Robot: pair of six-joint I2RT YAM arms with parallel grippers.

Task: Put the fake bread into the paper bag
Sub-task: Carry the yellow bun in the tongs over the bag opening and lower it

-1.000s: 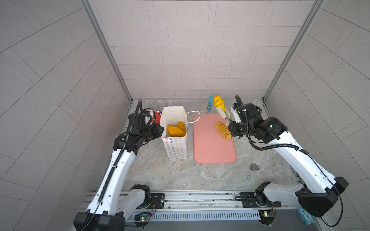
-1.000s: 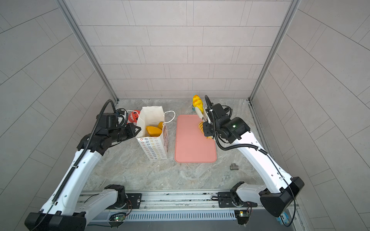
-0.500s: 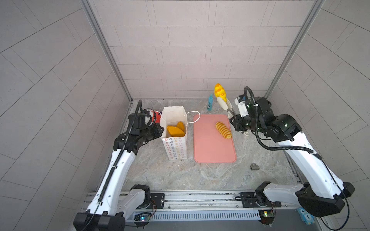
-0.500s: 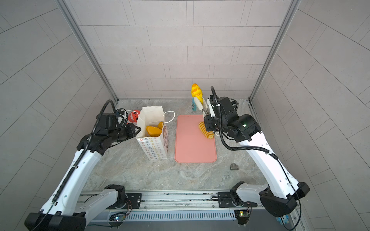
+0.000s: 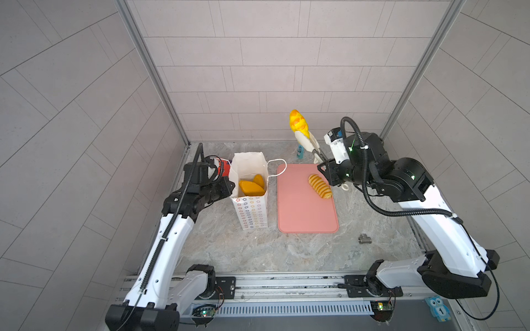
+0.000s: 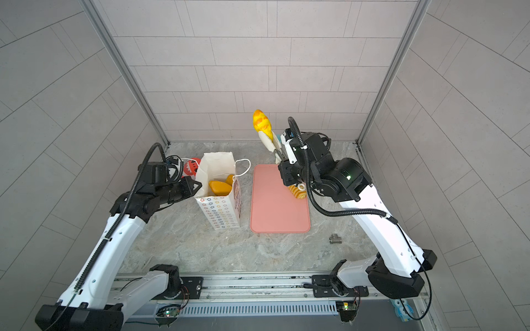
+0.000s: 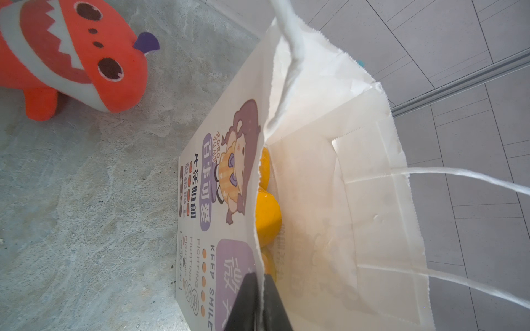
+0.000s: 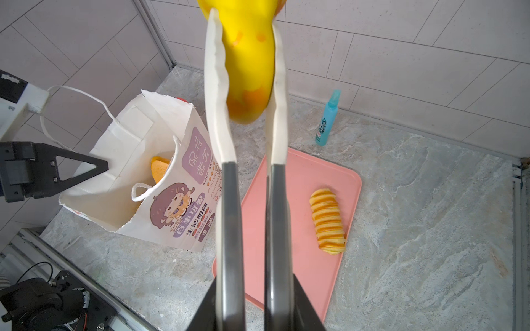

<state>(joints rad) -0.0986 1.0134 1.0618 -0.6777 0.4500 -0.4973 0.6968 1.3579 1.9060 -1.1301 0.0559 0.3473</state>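
Marble-grey tabletop point(image 5: 258, 249) carries everything, and little bread is left loose on it. Just right of centre in both top views lies the pink tray point(image 5: 304, 215), bare but for one striped roll point(image 5: 319, 186) near its upper right corner. Close beside the tray on its left stands the paper bag point(image 5: 252, 212), upright and open. At least two golden buns point(image 5: 251, 186) lie inside, and anything deeper is hidden.

The left gripper point(image 7: 259, 289) is pinched together on the bag's rim, one jaw inside and one outside, which seems to keep the mouth open. The right gripper point(image 8: 255, 298) is clamped on the handles of white tongs point(image 5: 308, 143). Their blades squeeze a yellow loaf point(image 5: 298, 121) high in the air, above the tray's top edge in the upper middle of the frame and well apart from the bag.

By my reading the job is mostly done: the loaf has to travel left and drop into the bag, then the roll follows. No other bread shows.
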